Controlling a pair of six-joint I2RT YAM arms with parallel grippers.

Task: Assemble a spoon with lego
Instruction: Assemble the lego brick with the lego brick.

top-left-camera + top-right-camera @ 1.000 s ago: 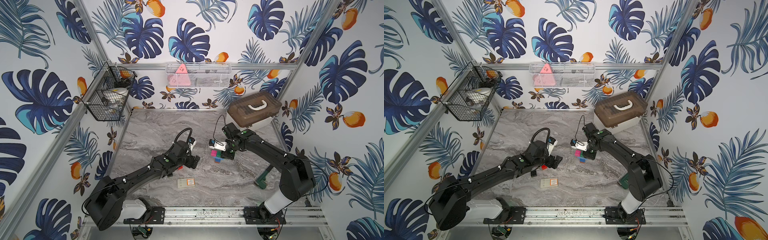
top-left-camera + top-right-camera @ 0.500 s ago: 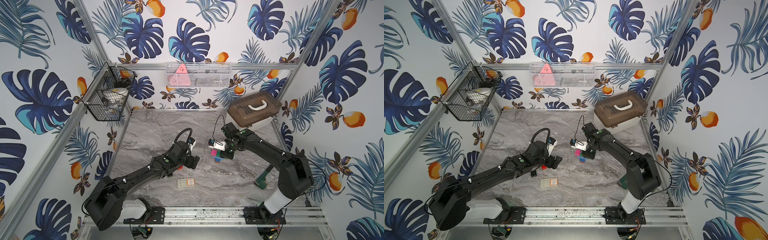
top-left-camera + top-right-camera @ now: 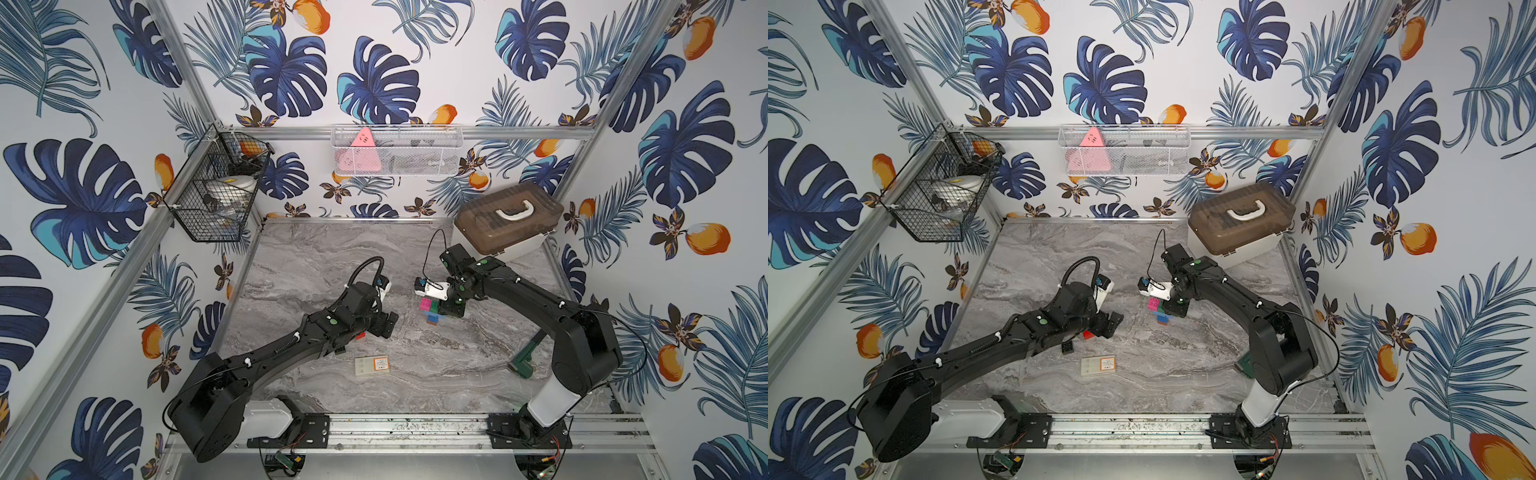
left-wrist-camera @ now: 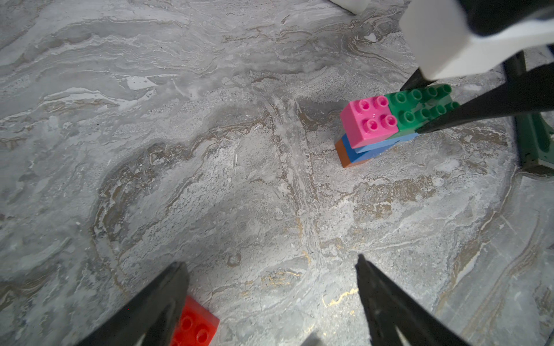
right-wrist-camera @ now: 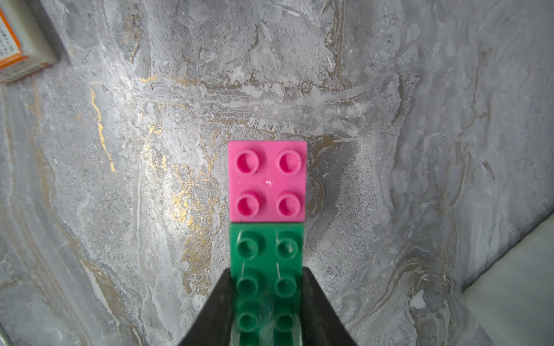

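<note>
While the right gripper (image 5: 266, 271) is clamped across the green brick (image 5: 266, 248), the step in hand looks like seating that brick on the spoon (image 3: 432, 309). The spoon stands on the table (image 3: 311, 257) directly under the jaws. Its pink brick (image 5: 266, 181) touches the green one just ahead of the fingertips, with blue and orange layers beneath. To do it well, press straight down with the green edge flush against pink. The lower layers look narrower than the top, so a slanted push could tip the stack. Release only once the studs have bitten, then lift straight up. The left gripper (image 4: 269, 262) hangs wide open and empty over bare table, with the red brick (image 4: 195, 325) just beside one finger and the spoon well ahead of it. Open marble lies between the two grippers, giving room to approach. The box (image 3: 372, 365) sits well off to the right gripper's side, the case (image 3: 507, 220) stands behind its wrist, and the green tool (image 3: 525, 359) lies back by its arm.
</note>
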